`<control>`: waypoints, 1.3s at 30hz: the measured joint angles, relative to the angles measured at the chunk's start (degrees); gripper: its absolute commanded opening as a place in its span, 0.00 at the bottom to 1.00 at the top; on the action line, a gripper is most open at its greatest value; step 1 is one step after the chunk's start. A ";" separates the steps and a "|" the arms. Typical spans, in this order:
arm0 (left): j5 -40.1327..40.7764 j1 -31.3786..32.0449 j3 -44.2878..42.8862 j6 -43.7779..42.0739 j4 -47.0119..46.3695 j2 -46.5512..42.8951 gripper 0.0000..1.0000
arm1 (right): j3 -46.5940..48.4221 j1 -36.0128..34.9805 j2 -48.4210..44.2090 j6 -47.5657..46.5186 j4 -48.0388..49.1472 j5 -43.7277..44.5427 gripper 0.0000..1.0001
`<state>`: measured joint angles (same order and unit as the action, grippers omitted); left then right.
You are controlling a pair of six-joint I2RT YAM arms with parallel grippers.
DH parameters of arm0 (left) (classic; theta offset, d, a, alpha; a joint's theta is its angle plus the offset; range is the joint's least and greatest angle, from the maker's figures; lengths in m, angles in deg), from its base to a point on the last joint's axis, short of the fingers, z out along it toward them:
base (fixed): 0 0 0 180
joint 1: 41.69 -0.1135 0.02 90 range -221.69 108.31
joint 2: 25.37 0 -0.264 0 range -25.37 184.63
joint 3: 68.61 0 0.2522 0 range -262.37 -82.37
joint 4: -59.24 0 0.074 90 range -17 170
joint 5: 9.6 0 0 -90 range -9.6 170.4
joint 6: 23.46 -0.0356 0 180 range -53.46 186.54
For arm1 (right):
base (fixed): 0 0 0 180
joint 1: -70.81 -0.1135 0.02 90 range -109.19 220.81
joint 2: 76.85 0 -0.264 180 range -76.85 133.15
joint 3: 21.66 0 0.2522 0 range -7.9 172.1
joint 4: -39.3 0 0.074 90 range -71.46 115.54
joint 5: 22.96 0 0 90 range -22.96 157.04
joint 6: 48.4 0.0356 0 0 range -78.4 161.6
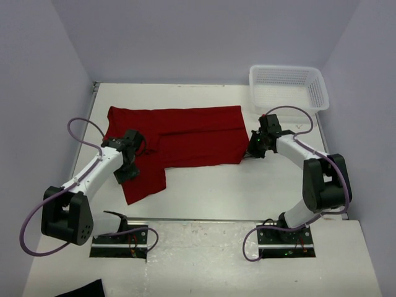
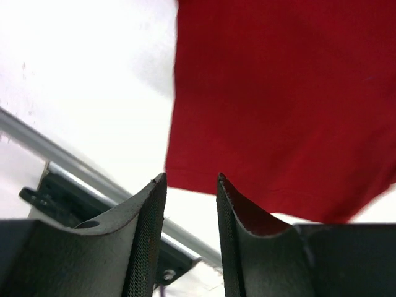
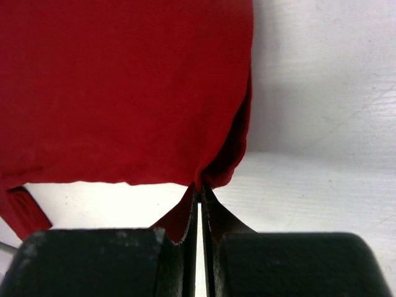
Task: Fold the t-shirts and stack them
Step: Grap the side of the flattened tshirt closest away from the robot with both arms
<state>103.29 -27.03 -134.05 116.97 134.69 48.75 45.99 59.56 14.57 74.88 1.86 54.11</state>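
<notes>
- Right gripper point(image 3: 199, 193) is shut tight on a corner at the right side of the plain dark red short-sleeved cloth t-shirt point(image 1: 185, 133). A bit of red cloth is squeezed between its two black fingers.
- Left gripper point(image 2: 190, 179) has its fingers partly apart, with nothing between them. It hangs over the left part of the shirt, close to the bottom edge of the piece that sticks out toward the arms.
- The t-shirt lies folded in half lengthwise on the flat white table point(image 1: 216, 192), between the two arms. Most of it is flat.
- The shirt looks soft, light and floppy. I think it will bend and droop when lifted. It may also drag along the table.
- Good places to hold are the corners and edges, where the cloth is easy to pinch. One pinch alone would likely bunch the shirt up, so I think the left gripper needs to pinch an edge on its side too.
- The white plastic mesh basket point(image 1: 288, 103) sits at the far right corner of the table. It is near the right gripper but apart from the shirt.
- A black cloth scrap point(image 1: 83, 289) lies at the near left edge, well apart from the shirt. It is not part of the job.
</notes>
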 measured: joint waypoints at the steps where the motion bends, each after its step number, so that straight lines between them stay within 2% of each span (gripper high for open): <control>1: -0.42 0.02 1.31 -0.02 0.33 -0.04 0.41 | -0.07 -0.09 -0.46 -0.04 0.13 -0.28 0.00; 5: -2.58 0.00 7.37 -0.15 0.72 -0.09 0.47 | -0.57 -0.52 -1.66 -0.39 1.53 -1.73 0.00; 11: -8.50 0.04 13.66 1.03 -0.57 -3.17 0.48 | -1.01 -1.27 -2.19 -0.98 1.92 -3.13 0.00; 18: -9.68 0.04 13.84 2.34 -2.75 -4.11 0.48 | -1.57 -1.51 -4.22 -1.42 2.27 -3.32 0.00; 21: -9.62 0.04 13.75 3.02 -2.71 -2.34 0.44 | -1.62 -1.57 -4.72 -1.49 2.29 -3.41 0.00; 27: -8.94 0.07 13.70 7.26 -2.47 -0.92 0.43 | -1.64 -1.62 -5.11 -1.84 2.38 -3.78 0.00; 32: -7.34 0.07 13.66 12.17 -2.05 -0.83 0.45 | -1.64 -2.01 -5.16 -2.01 2.43 -4.68 0.00; 36: -6.60 0.09 12.87 14.64 -1.03 2.67 0.47 | -1.64 -2.34 -5.57 -2.27 2.47 -4.98 0.00; 39: -6.08 0.11 10.47 15.89 0.79 9.49 0.47 | -1.64 -2.36 -6.34 -2.43 2.60 -5.33 0.00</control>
<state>97.22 -26.92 -123.58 132.86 135.47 58.24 44.35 57.20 8.23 72.46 4.46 48.78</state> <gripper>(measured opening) 0.463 0.007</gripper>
